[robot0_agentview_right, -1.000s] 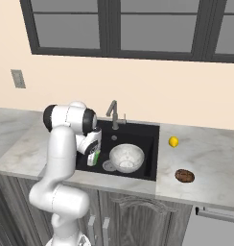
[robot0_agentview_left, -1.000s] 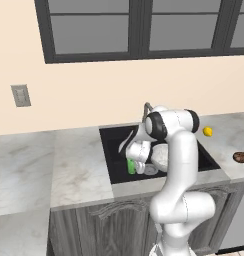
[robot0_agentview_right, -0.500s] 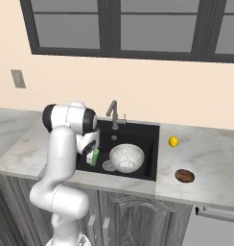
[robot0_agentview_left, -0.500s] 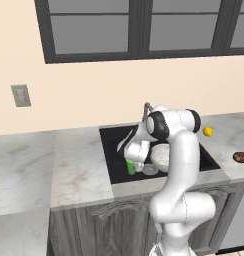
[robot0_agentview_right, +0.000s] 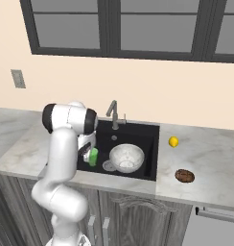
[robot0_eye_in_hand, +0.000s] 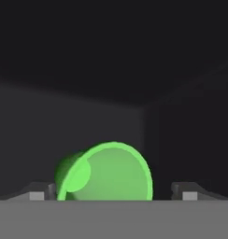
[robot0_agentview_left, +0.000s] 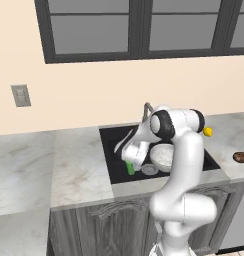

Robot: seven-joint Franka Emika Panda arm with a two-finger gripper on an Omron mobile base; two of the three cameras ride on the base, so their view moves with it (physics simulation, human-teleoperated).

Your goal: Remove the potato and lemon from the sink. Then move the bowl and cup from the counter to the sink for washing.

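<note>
The green cup [robot0_eye_in_hand: 106, 172] stands on its base in the black sink [robot0_agentview_left: 111, 150], at its front left, mouth toward the hand camera. My gripper [robot0_eye_in_hand: 113, 193] is open around it, one fingertip on each side with a gap to the cup. From the base, the gripper [robot0_agentview_left: 132, 161] hangs low over the cup [robot0_agentview_left: 130, 168] [robot0_agentview_right: 93, 156]. The marbled bowl [robot0_agentview_left: 163, 155] [robot0_agentview_right: 126, 157] sits upright in the sink to the right. The lemon [robot0_agentview_right: 173, 141] and the potato [robot0_agentview_right: 185, 176] rest on the counter right of the sink.
A grey faucet [robot0_agentview_right: 113, 113] stands at the sink's back edge. The round metal drain [robot0_agentview_right: 108, 166] lies between cup and bowl. Marble counter [robot0_agentview_left: 74, 165] stretches to the left. The sink's dark walls [robot0_eye_in_hand: 88, 116] are close around the hand.
The hand has shifted slightly left, low in the sink. The green cup stays in the same spot at the front left of the basin.
</note>
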